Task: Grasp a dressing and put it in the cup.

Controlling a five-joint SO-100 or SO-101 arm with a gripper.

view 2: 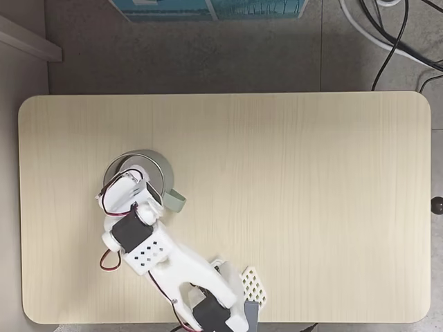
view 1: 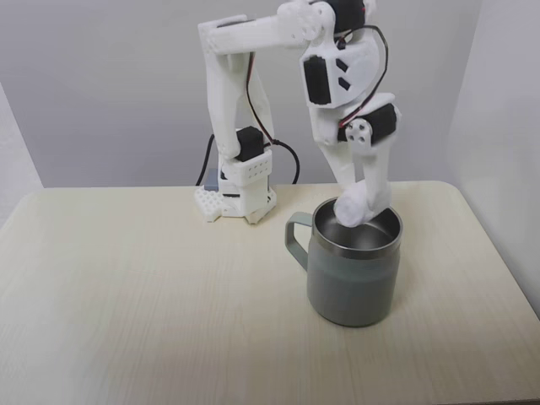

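One arm, one mug, and the delivery is right at the lip. In a fixed view from the front, the gripper (view 1: 359, 207) hangs down over the cup (view 1: 353, 278), its fingers pinched on the dressing (view 1: 349, 210), a small white roll sitting just at the level of the steel rim, toward the back of the opening. The fingers look closed around it, though white on white makes the exact contact hard to read from here. The cup stands upright on the table (view 1: 126, 287), handle pointing to the left in this view, with the arm's base well behind it.

From above, in a fixed view, the gripper (view 2: 124, 188) sits squarely over the cup (view 2: 160, 166), covering most of the mouth; only an arc of the rim and the handle peek out. The table (view 2: 291, 194) spreads bare to the right.

So the carry looks finished and the drop is the step in hand. The next move calls for little: part the fingers while the roll is inside the rim, perhaps a touch lower first, then lift straight up so nothing clips the cup or drags the dressing back out.
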